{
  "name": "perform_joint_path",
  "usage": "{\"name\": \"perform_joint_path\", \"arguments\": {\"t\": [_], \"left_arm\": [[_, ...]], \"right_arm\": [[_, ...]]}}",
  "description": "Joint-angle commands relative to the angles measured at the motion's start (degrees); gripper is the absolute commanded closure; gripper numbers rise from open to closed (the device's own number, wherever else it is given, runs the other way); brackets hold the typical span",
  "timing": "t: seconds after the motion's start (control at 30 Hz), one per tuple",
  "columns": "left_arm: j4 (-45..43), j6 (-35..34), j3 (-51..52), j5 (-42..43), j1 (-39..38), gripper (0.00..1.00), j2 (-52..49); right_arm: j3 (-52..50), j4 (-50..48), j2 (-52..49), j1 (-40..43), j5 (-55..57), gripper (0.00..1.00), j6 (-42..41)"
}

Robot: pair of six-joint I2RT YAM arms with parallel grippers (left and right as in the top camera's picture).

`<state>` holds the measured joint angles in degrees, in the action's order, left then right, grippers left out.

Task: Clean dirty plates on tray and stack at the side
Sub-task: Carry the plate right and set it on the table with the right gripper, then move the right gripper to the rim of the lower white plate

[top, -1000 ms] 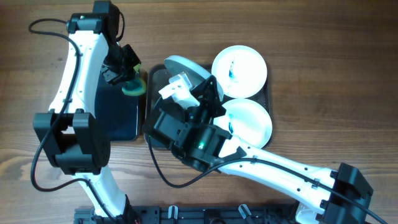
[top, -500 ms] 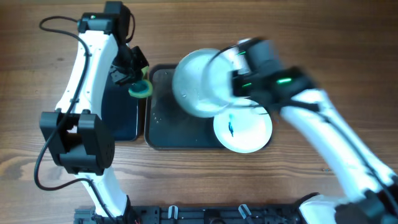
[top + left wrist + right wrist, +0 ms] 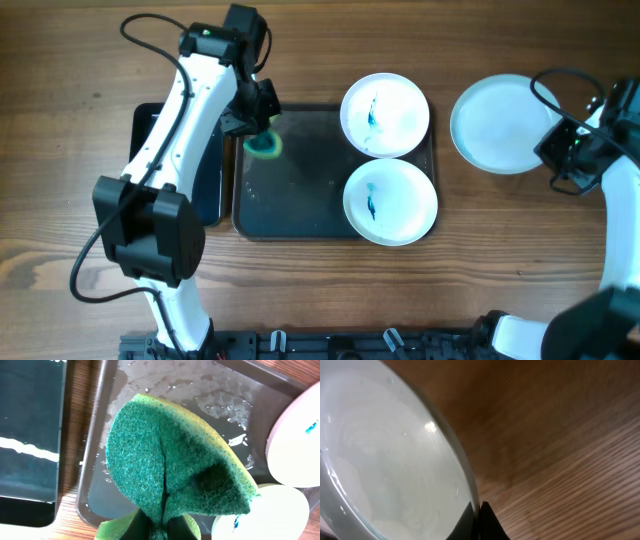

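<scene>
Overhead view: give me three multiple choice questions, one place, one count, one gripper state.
1. Relative to the tray, where is the clean plate? A on it; B off it, to its right; C off it, to its left.
2. How many things on it bear blue smears? A one; B three; C two.
3. The left gripper is: A shut on the sponge; B open; C shut on a plate.
Answers: B, it is beyond the right rim; C, two smeared plates; A, fingers pinch the green sponge.
</scene>
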<state>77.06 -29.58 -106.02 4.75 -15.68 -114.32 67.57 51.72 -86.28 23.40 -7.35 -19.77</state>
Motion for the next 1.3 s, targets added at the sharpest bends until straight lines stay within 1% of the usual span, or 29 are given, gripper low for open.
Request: {"name": "perform_joint_path", "arguments": {"t": [0.0, 0.13, 0.3, 0.33, 0.37, 0.43, 0.47, 0.57, 0.67, 0.73, 0.8, 0.9, 0.93, 0.97, 1.03, 1.1, 1.13, 1.27], "left_arm": [[-0.3, 0.6, -0.9, -0.3, -1.0, 0.96, 1.1], [-0.3, 0.6, -0.9, -0.3, -1.2, 0.96, 1.1], [-0.3, 0.6, -0.9, 0.2, -1.2, 0.96, 1.1], [-0.4, 0.6, -0.9, 0.9, -1.2, 0.96, 1.1], [-0.6, 0.6, -0.9, 1.0, -1.2, 0.96, 1.1], [-0.9, 0.6, -0.9, 1.0, -1.2, 0.96, 1.1], [-1.1, 0.6, -0.9, 1.0, -1.2, 0.96, 1.1], [-1.4, 0.6, -0.9, 1.0, -1.2, 0.96, 1.1], [-1.4, 0.7, -0.9, 1.0, -1.2, 0.96, 1.1], [-1.4, 0.7, -0.9, 1.0, -1.2, 0.96, 1.1], [-1.4, 0.7, -0.9, 0.9, -1.2, 0.96, 1.1], [-1.4, 0.6, -0.9, 1.0, -1.2, 0.96, 1.1], [-1.4, 0.6, -0.9, 1.0, -1.2, 0.96, 1.1], [-1.4, 0.7, -0.9, 1.0, -1.2, 0.96, 1.1], [-1.4, 0.7, -0.9, 0.9, -1.2, 0.96, 1.1], [-1.2, 0.7, -0.9, 0.5, -1.2, 0.96, 1.1], [-0.9, 0.7, -0.9, -0.3, -1.2, 0.96, 1.1], [-0.8, 0.7, -0.9, -0.4, -1.2, 0.96, 1.1]], "right_arm": [[-2.9, -2.8, -4.7, 0.1, -0.1, 0.96, 1.6], [-5.4, -7.1, -9.1, 0.1, -0.1, 0.96, 0.4], [-9.4, -9.7, -13.0, 0.1, 1.3, 0.95, 0.1], [-9.5, -9.3, -13.3, 0.0, 1.1, 0.85, 0.3], [-9.4, -9.0, -13.2, 0.0, 0.7, 0.80, 0.9], [-8.8, -8.5, -12.8, 0.0, -1.9, 0.74, 3.2], [-7.9, -7.4, -12.5, 0.0, -3.2, 0.72, 3.5], [-4.6, -2.9, -10.8, -0.4, -6.0, 0.71, 4.9], [-2.1, 4.9, -7.4, -2.7, -16.8, 0.71, 10.6], [-2.1, 9.4, -6.6, -6.0, -19.7, 0.71, 14.0], [-3.1, 11.7, -6.6, -10.0, -19.4, 0.71, 16.7], [-5.9, 10.8, -6.6, -16.0, -15.1, 0.71, 16.1], [-6.6, 10.4, -6.6, -17.4, -12.7, 0.71, 14.5], [-7.6, 9.5, -6.6, -19.0, -10.9, 0.71, 12.5], [-9.7, 7.5, -6.6, -21.4, -9.7, 0.71, 11.4], [-12.1, 4.9, -6.6, -23.6, -4.9, 0.71, 7.6], [-13.2, 3.3, -6.6, -24.4, -3.5, 0.70, 7.5], [-14.7, -2.1, -6.6, -26.7, -3.5, 0.71, 8.7]]}}
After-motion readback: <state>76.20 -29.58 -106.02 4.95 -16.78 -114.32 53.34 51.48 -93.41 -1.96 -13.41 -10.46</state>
